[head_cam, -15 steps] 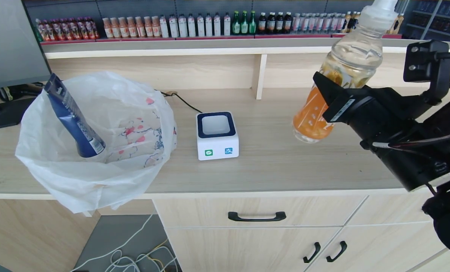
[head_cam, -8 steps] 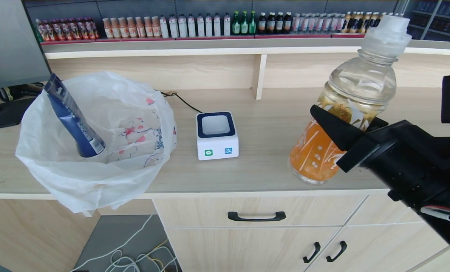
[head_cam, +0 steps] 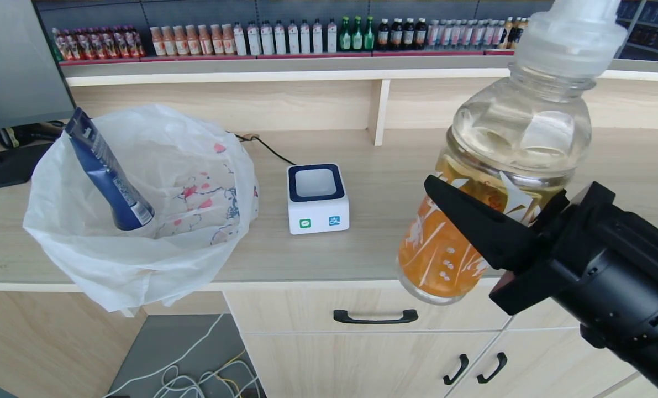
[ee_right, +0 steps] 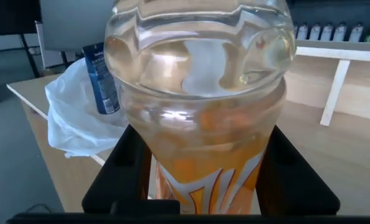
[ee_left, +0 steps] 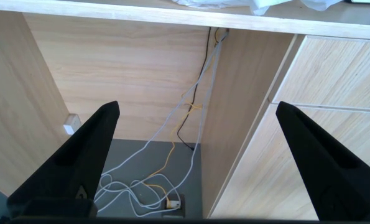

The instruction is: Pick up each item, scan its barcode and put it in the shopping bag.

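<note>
The right gripper [head_cam: 494, 221] clamps a clear plastic bottle of orange drink [head_cam: 505, 160], aloft at 4 o'clock from the white, blue-rimmed box scanner [head_cam: 317, 199] on the pale wooden counter [head_cam: 384, 249]. At the scanner's 9 o'clock a white plastic shopping bag [head_cam: 141, 265] holds a blue pouch [head_cam: 108, 171]. A rear shelf of bottled drinks [head_cam: 306, 36] runs along 12 o'clock. The left gripper [ee_left: 197, 162] gapes empty below the counter.

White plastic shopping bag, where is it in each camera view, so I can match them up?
Head view: white plastic shopping bag on the robot's left of the light wooden counter, left of the white scanner box.
Left wrist view: a bit of it overhangs the counter's front edge, above the floor cables.
Right wrist view: it sits behind the clear orange-labelled bottle, holding a dark blue pouch.
Shared landmark: the counter.
</note>
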Tool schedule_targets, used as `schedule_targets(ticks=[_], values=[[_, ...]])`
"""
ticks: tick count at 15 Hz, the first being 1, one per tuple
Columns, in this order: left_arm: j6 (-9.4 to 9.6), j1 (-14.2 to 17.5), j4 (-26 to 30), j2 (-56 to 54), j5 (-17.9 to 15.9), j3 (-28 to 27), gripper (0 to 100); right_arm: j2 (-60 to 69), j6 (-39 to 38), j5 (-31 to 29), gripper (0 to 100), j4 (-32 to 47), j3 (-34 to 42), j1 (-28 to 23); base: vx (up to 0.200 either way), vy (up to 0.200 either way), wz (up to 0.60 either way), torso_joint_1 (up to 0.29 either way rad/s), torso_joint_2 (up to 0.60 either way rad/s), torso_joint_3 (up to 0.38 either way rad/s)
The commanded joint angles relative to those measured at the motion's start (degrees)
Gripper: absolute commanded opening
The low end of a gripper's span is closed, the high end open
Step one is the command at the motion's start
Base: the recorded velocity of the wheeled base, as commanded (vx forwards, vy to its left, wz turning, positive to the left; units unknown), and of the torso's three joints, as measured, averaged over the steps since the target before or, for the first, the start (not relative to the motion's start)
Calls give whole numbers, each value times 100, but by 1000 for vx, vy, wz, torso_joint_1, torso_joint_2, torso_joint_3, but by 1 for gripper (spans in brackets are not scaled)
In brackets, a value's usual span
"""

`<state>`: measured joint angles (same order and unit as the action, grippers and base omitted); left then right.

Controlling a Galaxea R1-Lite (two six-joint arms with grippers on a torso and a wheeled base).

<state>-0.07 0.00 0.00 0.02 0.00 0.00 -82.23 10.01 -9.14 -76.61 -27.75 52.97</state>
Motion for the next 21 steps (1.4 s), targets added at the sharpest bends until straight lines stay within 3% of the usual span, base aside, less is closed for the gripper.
schedule_targets(ticks=[1, 7, 15, 19, 21], values=[[-1, 0, 0, -2, 0, 0, 100, -57, 388, 18, 0, 5, 278, 372, 0, 0, 0, 0, 0, 0], [-1, 0, 0, -2, 0, 0, 100, -391, 1750, 721, 0, -3, 270, 425, 0, 0, 0, 0, 0, 0], [-1, -9, 0, -2, 0, 0, 100, -435, 3183, 739, 0, -74, 322, 996, 0, 0, 0, 0, 0, 0], [-1, 0, 0, -2, 0, 0, 100, -813, 4826, 747, 0, -1339, 428, 1014, 0, 0, 0, 0, 0, 0], [-1, 0, 0, -2, 0, 0, 100, -918, 5002, 739, 0, -1339, 648, 1014, 0, 0, 0, 0, 0, 0]])
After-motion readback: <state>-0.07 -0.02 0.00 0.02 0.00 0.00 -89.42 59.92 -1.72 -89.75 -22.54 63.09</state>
